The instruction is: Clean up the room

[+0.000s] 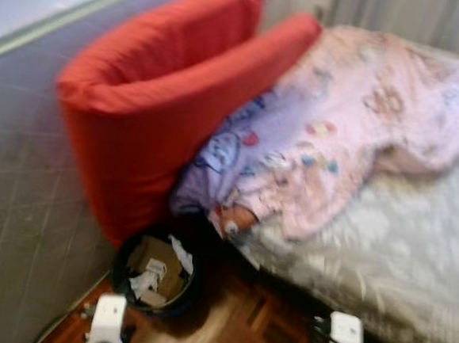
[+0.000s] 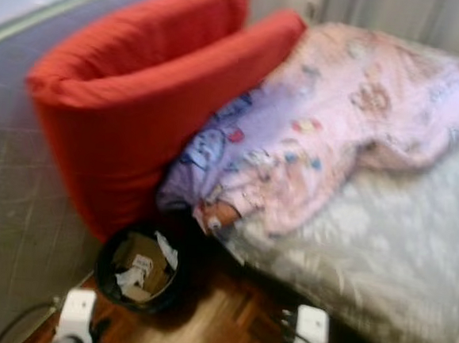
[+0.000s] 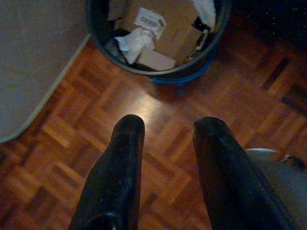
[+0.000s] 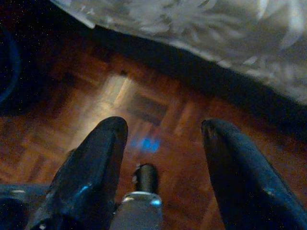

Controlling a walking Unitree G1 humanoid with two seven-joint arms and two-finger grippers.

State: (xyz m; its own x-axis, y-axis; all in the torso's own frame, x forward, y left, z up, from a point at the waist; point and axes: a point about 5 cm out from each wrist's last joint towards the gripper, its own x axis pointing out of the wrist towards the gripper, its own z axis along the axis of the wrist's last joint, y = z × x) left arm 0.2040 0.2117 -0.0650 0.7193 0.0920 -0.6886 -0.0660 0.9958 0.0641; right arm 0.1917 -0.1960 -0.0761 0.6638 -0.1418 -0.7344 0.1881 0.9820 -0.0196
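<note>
Both arms low, left gripper (image 3: 165,132) and right gripper (image 4: 165,132) spread, empty. I'd straighten the pink blanket (image 1: 352,125) first, keeping clear of the bin (image 1: 156,273).

A home bedroom: a pink patterned blanket (image 1: 360,126) is lying on a bed (image 1: 398,256) and a red cushion stands beside it, over parquet flooring (image 3: 158,158).

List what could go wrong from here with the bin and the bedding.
1. The bin looks nearly full of cardboard and paper; adding more could spill onto the floor.
2. It sits tight against the red cushion, under the hanging pink blanket, so reaching in may snag fabric.
3. Both head views are blurred, so aiming the open left gripper now may miss.
</note>
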